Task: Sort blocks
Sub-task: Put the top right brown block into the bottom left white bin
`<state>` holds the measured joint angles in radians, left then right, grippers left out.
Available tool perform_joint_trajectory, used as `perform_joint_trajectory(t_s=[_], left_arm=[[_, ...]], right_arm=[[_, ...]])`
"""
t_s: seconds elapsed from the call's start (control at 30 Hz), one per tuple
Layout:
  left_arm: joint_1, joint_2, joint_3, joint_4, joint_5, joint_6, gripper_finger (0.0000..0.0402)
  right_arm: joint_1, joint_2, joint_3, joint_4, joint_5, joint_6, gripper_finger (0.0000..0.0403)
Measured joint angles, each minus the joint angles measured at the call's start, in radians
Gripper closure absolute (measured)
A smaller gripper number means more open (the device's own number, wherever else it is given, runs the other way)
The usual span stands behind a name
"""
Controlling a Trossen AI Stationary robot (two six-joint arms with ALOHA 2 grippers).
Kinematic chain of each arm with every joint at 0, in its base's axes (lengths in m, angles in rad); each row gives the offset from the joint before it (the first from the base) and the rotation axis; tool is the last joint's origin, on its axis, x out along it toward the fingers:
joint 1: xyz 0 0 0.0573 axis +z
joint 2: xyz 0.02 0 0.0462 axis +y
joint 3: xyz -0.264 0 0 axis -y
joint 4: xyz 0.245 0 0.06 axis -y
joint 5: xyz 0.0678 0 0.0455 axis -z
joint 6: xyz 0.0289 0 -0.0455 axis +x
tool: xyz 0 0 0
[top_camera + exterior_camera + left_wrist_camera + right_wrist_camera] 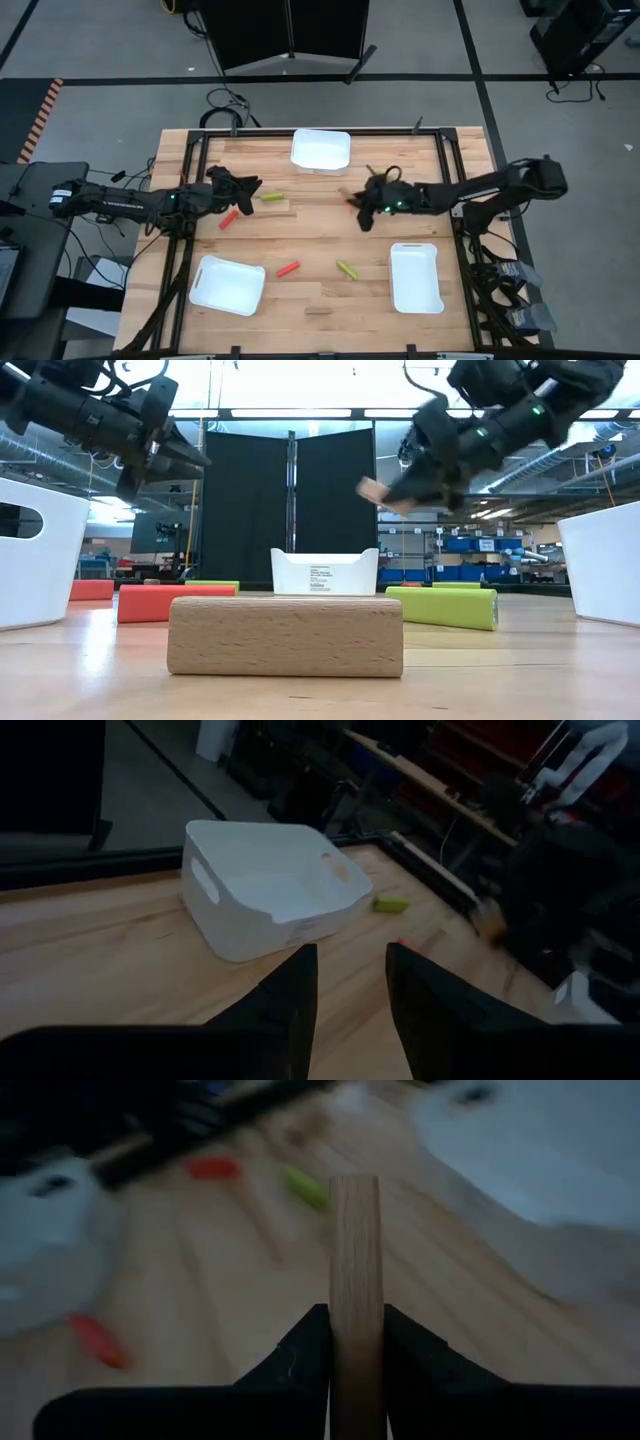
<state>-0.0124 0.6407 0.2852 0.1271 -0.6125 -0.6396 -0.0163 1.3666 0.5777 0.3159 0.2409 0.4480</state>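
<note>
My right gripper (357,203) hangs above the middle of the table, shut on a tan wood block (355,1240), also seen in the low view (374,492). My left gripper (250,186) is open in the air over the table's left half; its fingers (290,990) point toward the far white tray (260,890). Flat on the wood lie a yellow-green block (271,197), a red block (228,219), a second red block (288,268), a second yellow-green block (347,269) and a tan block (285,637) by the near edge. My right gripper pinches the tan block between its two fingers (300,1355), one on each long side face. The block's free end (355,1190) sticks out well past the fingertips. The fingers slant down toward the table's left side. The block is lifted clear of the table.
Three white trays stand on the table: one at the far middle (320,150), one near left (228,284), one near right (415,278). A black frame rail (190,215) runs along the left side, and another (455,215) along the right.
</note>
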Motion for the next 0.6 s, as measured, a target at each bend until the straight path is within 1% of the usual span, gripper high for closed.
perform_joint_trajectory(t_s=[0.1,0.2,0.27,0.43,0.6], left_arm=[[0.0,0.0,0.0,0.04,0.008,0.003,0.0273],[0.0,0.0,0.0,0.07,0.032,0.004,0.0273],[0.0,0.0,0.0,0.082,0.038,0.004,0.0273],[0.0,-0.005,0.0,0.123,0.044,0.025,0.0273],[0.0,-0.036,0.0,0.169,0.069,0.059,0.0273]], right_arm=[[0.06,0.126,0.097,0.106,0.0,-0.035,0.0332],[0.106,0.267,0.224,0.174,-0.013,-0.085,0.0332],[0.127,0.358,0.322,0.192,-0.046,-0.116,0.0332],[0.16,0.566,0.572,0.206,-0.167,-0.188,0.0332],[0.187,0.732,0.794,0.199,-0.278,-0.223,0.0332]])
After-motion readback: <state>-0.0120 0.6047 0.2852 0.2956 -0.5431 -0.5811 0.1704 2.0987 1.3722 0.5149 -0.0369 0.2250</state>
